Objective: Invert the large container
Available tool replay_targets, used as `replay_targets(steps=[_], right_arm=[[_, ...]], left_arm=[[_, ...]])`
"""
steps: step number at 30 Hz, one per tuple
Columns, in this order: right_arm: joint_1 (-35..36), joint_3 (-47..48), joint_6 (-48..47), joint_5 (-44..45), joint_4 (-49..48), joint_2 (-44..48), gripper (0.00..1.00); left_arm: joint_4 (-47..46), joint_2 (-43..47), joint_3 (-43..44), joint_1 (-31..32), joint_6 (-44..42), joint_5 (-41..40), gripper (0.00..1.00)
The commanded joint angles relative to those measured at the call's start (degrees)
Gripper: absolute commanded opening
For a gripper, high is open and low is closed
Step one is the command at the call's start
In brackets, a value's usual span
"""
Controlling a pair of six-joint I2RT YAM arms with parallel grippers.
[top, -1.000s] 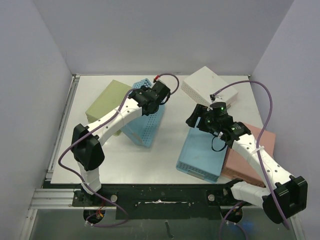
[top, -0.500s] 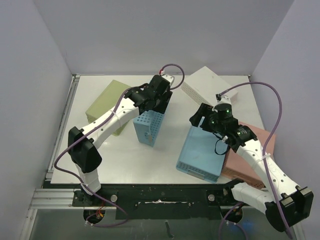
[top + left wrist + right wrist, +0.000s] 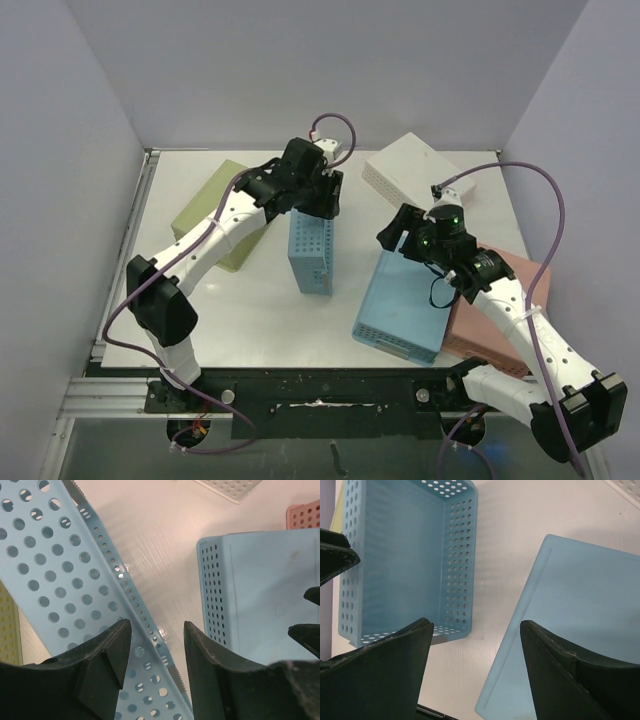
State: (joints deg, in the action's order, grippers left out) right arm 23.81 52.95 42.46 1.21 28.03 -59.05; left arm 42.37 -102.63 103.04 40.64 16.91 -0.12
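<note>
Olive-green plastic is showing at the far left: an olive container is lying on the white surface, just behind and to the left of the left end effector. Directly beneath that end effector, the large blue perforated container is standing on one long side wall, with its open mouth facing right toward the other arm. The left end effector is reaching down over the raised wall, and its two black fingers are sitting astride the rim. They are standing apart, unclenched, with bare surface showing between the rim and one finger.

Moving right, the right end effector is hovering with its jaws spread wide and nothing between them. It is hanging over the strip of bare surface that is separating the perforated container, on its left, from an upturned smooth blue container, below and to its right. A white container is lying beyond the right end effector, near the far edge of the surface. A pink container is sitting at the far right, just beside the upturned blue one.
</note>
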Motion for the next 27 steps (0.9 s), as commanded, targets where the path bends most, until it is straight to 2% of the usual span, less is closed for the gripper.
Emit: replay_targets(steps=[1, 13, 15, 21, 24, 27], right_arm=[[1.2, 4.4, -0.1, -0.9, -4.2, -0.9, 0.72], [6.2, 10.0, -0.6, -0.9, -7.1, -7.0, 0.73], [8.2, 13.0, -1.0, -0.9, -7.7, -10.1, 0.73], [12.0, 22.7, -2.0, -4.1, -9.8, -22.3, 0.71], [11.4, 25.5, -1.5, -6.6, -10.6, -26.9, 0.68], [9.9, 26.3, 0.0, -9.8, -12.5, -29.6, 0.6]], left_arm=[[-4.9, 5.4, -0.3, -1.7, 1.7, 5.3, 0.45], [-8.2, 10.1, 0.5, -4.5, 4.2, 11.7, 0.45], [-11.2, 12.9, -3.2, -9.3, 7.4, 14.3, 0.45], [-24.5, 22.6, -23.0, -28.3, 20.4, 29.3, 0.45], [-26.4, 24.2, -28.8, -32.4, 22.8, 32.3, 0.45], [-30.2, 24.6, -33.4, -34.6, 24.8, 35.4, 0.45]])
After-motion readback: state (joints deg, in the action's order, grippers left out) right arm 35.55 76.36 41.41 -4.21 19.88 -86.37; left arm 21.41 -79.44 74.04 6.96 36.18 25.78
